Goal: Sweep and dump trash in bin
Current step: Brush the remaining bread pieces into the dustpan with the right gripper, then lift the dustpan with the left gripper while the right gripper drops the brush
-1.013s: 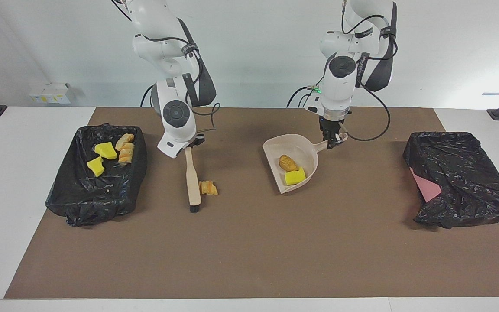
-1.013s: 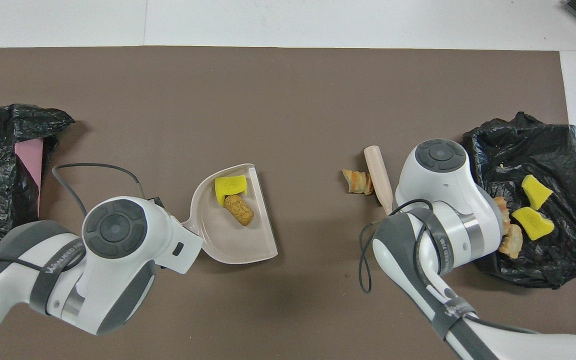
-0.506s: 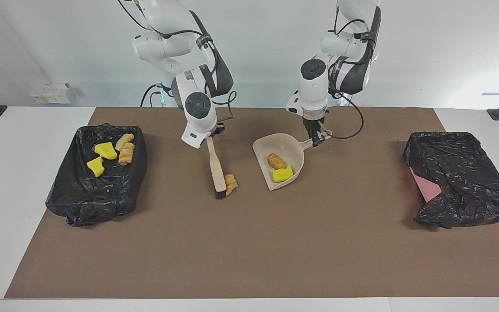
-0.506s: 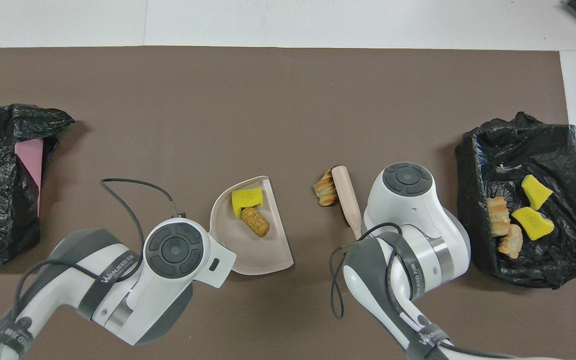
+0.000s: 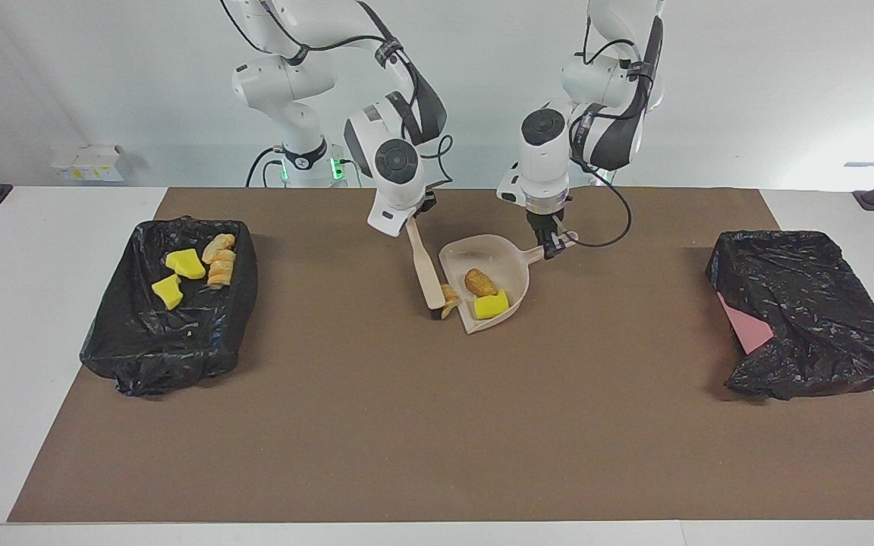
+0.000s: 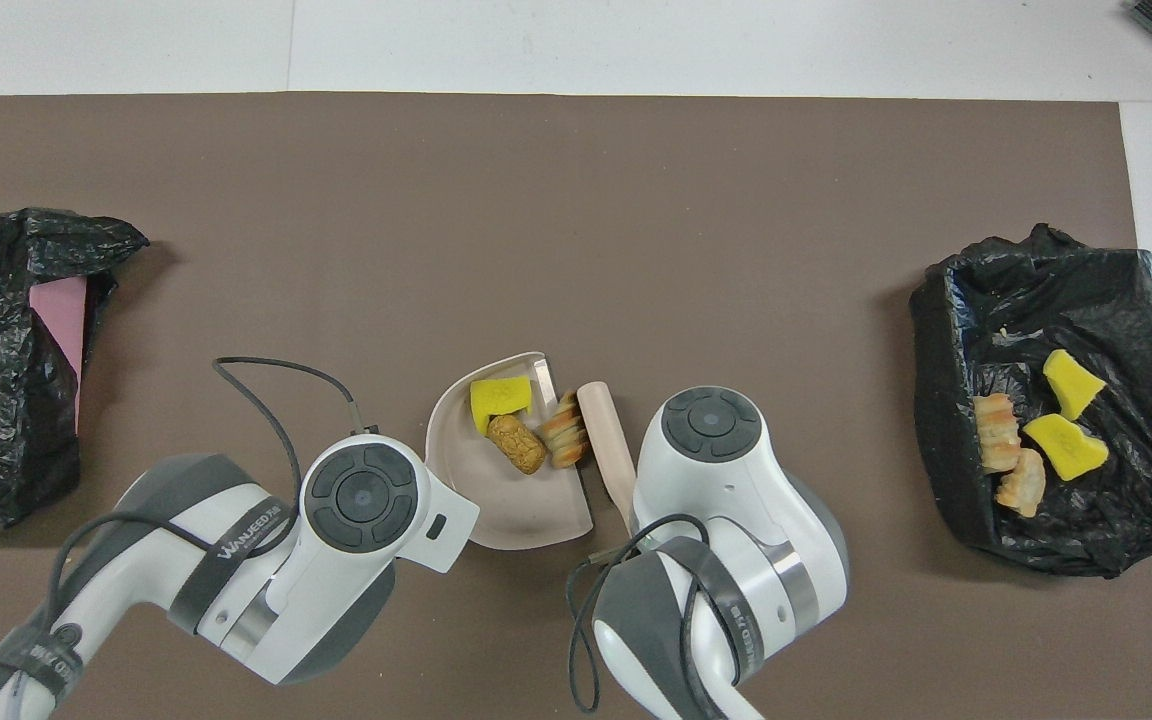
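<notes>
Fingers clamped on both tools: the right gripper [image 5: 416,221] grips the brush [image 5: 425,271] by its handle, the left gripper [image 5: 551,241] pinches the dustpan [image 5: 482,254] handle. A croissant scrap [image 5: 449,299] sits at the dustpan's lip against the brush head; a brown lump [image 5: 480,283] and yellow sponge [image 5: 491,305] lie inside. Mid-bench, all of it. Four more scraps rest in the black-lined bin [image 5: 126,334] at the right arm's end

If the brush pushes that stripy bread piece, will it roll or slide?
The bread piece, at the dustpan lip against the brush, is ridged and lumpy, so it would probably tumble and scoot, not roll smoothly. It looks small and light, so a gentle push should move it. It may wedge on the lip.
</notes>
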Motion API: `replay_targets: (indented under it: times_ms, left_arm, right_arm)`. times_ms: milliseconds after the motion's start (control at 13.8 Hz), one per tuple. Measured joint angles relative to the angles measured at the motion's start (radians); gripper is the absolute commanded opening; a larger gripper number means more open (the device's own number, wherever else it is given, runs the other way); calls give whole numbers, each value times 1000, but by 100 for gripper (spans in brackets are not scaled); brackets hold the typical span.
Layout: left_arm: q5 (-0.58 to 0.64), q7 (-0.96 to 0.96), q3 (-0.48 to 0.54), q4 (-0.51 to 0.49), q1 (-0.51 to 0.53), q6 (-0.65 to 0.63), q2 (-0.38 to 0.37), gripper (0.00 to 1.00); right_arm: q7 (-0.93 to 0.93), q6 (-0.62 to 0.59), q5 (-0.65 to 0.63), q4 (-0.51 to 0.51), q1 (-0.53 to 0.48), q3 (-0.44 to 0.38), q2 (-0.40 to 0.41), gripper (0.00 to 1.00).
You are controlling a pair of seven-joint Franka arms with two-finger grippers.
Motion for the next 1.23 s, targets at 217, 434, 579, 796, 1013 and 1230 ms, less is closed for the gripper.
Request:
replay_targets:
  times_ms: [217, 434, 579, 796, 1013, 1230]
  left_arm:
    - [0, 0, 0, -1, 0, 40, 4, 0]
    - [-2, 24, 5, -1, 10, 93, 21, 0]
    - [-37, 102, 10, 0, 43, 120, 30, 0]
    - [-119, 258, 17, 4, 132, 141, 38, 0]
    - [-185, 407, 21, 41, 217, 136, 36, 0]
    - [-272, 542, 29, 84, 297, 96, 17, 0]
  right_arm:
    - [2, 0, 28, 1, 11, 5, -6, 0]
    - [24, -11, 45, 11, 12, 14, -36, 0]
    - [32, -24, 48, 13, 12, 14, -80, 0]
    - [129, -50, 48, 14, 13, 17, -138, 0]
    - [266, -65, 49, 9, 49, 19, -163, 0]
    - [415, -56, 49, -28, 118, 20, -188, 0]
